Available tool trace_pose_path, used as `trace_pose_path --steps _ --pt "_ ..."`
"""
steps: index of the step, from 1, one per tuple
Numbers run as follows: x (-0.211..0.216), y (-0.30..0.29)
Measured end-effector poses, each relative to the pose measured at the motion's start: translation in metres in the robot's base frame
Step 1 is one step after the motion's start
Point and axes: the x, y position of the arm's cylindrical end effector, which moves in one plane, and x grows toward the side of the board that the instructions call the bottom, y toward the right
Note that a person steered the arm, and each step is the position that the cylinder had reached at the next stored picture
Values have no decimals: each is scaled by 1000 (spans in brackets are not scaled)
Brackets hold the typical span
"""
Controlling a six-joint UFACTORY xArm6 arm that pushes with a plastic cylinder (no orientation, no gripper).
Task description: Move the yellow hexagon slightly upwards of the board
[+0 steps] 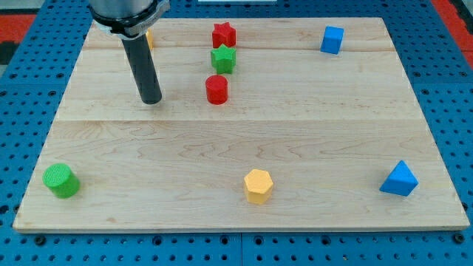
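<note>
The yellow hexagon (pixel 259 185) lies near the view's bottom edge of the wooden board (pixel 318 133), about the middle. My tip (pixel 151 100) rests on the board in the upper left part, far up and to the left of the yellow hexagon. It touches no block.
A red star (pixel 224 34), a green star (pixel 223 58) and a red cylinder (pixel 216 89) stand in a column right of my tip. A blue cube (pixel 332 39) is at the top right, a blue triangular block (pixel 399 179) at the bottom right, a green cylinder (pixel 60 181) at the bottom left. A yellow block (pixel 150 38) peeks from behind the rod.
</note>
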Motion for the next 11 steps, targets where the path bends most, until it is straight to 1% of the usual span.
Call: trace_pose_path --steps 1,2,3,4,5,6,7,8,9,10,11 --pt "0 -2" --pt "11 -1" --pt "59 -1" --pt "75 50" --pt "80 148" --pt "130 237" --pt "186 273" --pt "212 216" --pt "190 149" --pt "151 130" --pt "150 151"
